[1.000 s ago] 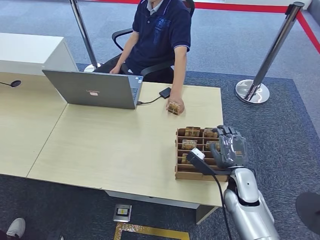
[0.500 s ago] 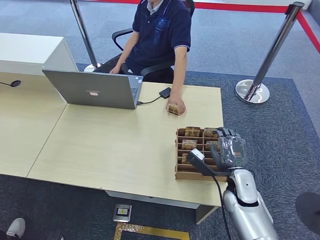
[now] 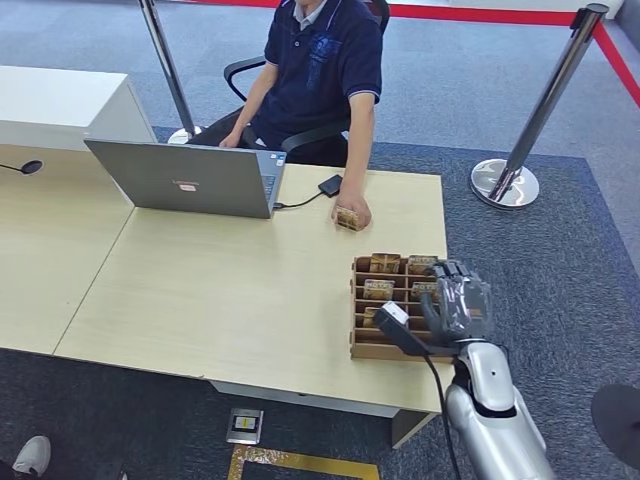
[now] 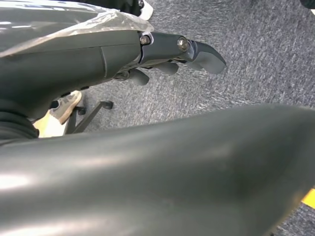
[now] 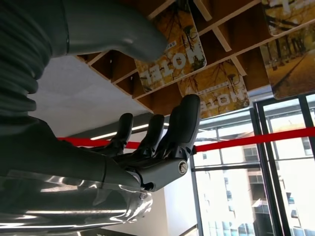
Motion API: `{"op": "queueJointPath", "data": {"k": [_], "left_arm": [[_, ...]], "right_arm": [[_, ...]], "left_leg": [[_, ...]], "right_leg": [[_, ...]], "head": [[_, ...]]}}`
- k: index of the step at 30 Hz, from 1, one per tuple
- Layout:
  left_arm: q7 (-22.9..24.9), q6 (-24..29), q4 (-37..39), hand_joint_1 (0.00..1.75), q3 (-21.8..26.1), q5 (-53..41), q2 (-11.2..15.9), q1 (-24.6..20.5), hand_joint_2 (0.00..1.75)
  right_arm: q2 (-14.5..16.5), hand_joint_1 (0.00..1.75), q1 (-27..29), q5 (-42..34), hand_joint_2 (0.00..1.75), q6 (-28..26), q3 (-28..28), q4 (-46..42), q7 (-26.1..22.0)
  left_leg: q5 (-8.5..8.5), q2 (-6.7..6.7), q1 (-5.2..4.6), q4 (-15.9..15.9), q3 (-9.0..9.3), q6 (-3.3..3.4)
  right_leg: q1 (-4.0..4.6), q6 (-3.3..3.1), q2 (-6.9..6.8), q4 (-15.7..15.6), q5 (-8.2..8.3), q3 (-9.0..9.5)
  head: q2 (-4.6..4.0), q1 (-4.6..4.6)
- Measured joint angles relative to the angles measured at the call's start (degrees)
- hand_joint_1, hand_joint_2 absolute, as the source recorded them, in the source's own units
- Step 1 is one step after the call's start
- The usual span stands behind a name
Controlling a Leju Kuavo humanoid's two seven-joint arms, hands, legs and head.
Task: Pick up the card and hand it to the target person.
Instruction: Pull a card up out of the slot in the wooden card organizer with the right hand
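A long pale wooden table [image 3: 226,290] fills the middle of the head view, with grey carpet [image 3: 573,250] around it and two silver stanchion posts [image 3: 545,105] carrying a red belt behind. On the far side a person [image 3: 317,70] in a dark blue polo shirt sits in a black office chair [image 3: 249,70], one hand [image 3: 352,212] resting on the table edge over a small patterned card-like item. An open grey laptop [image 3: 189,180] stands in front of the person, its back to the camera, with a cable running to a small black device [image 3: 330,185] beside it. Near the table's right end sits a brown wooden card rack [image 3: 381,318] divided into slots, with several printed cards [image 3: 384,264] standing in its compartments; in the right wrist view four of them show autumn-tree artwork, one card [image 5: 174,42] closest to the thumb. The right hand [image 3: 456,300], on its silver arm [image 3: 494,420], hovers over the rack's right side with its fingers [image 5: 185,123] loosely curled and apart from the thumb, holding nothing; whether a fingertip touches a card I cannot tell. The left hand [image 4: 163,56] hangs above the carpet, fingers fairly straight and close together, holding nothing
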Motion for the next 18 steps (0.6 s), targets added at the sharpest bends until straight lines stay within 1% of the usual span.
{"op": "queueJointPath", "data": {"k": [9,18], "left_arm": [[0.1,0.1,0.0,0.00,0.3,0.3,0.0,0.0,0.00],[0.1,0.2,0.0,0.00,0.4,0.4,0.0,0.0,0.00]], "right_arm": [[0.8,0.77,-1.4,0.3,1.75,0.7,0.3,1.7,-0.5],[1.2,0.82,-3.4,0.0,1.75,0.2,0.3,4.2,-0.9]], "left_leg": [[0.01,0.07,-0.01,0.0,-0.04,0.01],[0.00,0.07,-0.01,0.0,0.01,0.00]], "right_leg": [[0.00,0.00,0.06,0.0,0.03,-0.06],[-0.01,0.00,0.07,0.0,0.02,-0.02]], "head": [[0.00,0.00],[0.00,0.00]]}}
